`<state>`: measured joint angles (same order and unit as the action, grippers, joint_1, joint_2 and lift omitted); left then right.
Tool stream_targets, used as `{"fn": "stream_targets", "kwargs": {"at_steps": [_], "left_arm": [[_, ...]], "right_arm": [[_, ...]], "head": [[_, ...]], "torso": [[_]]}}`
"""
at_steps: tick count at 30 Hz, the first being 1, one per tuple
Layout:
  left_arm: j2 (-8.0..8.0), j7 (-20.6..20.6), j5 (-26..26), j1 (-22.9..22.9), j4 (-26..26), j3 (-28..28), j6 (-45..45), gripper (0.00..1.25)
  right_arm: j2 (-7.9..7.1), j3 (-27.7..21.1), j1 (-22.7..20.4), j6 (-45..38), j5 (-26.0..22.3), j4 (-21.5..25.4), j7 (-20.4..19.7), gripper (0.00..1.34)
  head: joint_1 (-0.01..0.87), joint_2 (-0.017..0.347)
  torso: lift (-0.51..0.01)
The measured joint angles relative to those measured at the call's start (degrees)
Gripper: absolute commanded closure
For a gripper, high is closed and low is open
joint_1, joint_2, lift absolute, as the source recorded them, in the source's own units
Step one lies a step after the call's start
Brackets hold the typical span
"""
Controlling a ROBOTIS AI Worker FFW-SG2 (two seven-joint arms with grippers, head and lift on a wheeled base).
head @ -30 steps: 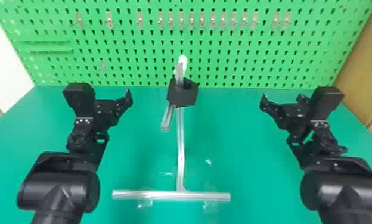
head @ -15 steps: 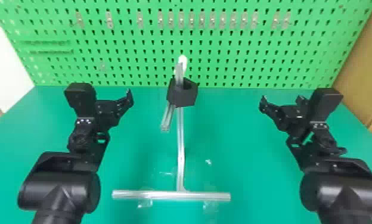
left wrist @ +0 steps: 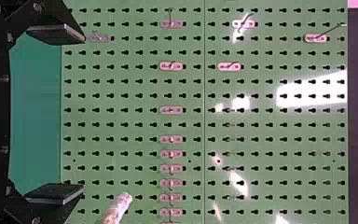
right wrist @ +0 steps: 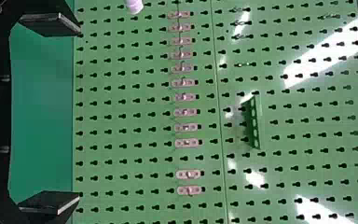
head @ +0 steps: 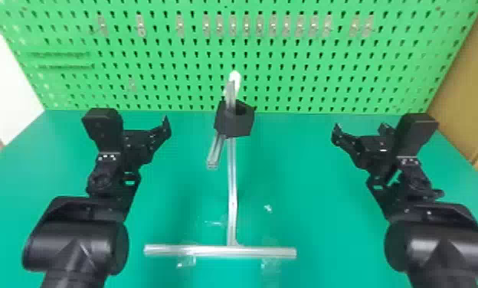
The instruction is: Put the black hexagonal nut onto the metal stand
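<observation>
Apparently the placing is done: the black hexagonal nut (head: 243, 124) sits high on the metal stand (head: 232, 191), above the bench (head: 315, 191), with a bar rising at its hole, though I can't tell how fully it is seated. The left claw (left wrist: 81, 114) and the right claw (right wrist: 79, 113) are both spread and empty, well apart from the nut on either side. The job now is leaving it alone, so I'd draw both arms straight back and outward, slowly, keeping the 2 claws clear of the slanting bar (head: 215, 153). A knock there could shake the nut loose.
</observation>
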<state>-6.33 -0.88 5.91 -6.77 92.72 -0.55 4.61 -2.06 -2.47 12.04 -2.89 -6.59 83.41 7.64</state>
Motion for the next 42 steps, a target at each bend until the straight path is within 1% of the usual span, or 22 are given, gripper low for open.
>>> {"fn": "stream_targets", "kwargs": {"at_steps": [21, 42], "left_arm": [[0.17, 0.00, 0.24, 0.29, 0.00, -0.11, 0.31, 0.16], [0.26, 0.00, 0.35, 0.80, 0.09, -0.09, 0.31, 0.16]], "right_arm": [[-0.14, 0.32, -0.17, -0.22, -1.55, 0.00, 0.00, 0.07], [-0.13, -0.08, -0.35, -0.27, -1.74, 0.00, 0.00, 0.07]], "head": [[0.693, 0.081], [0.693, 0.081]], "torso": [[-0.001], [-0.001]]}}
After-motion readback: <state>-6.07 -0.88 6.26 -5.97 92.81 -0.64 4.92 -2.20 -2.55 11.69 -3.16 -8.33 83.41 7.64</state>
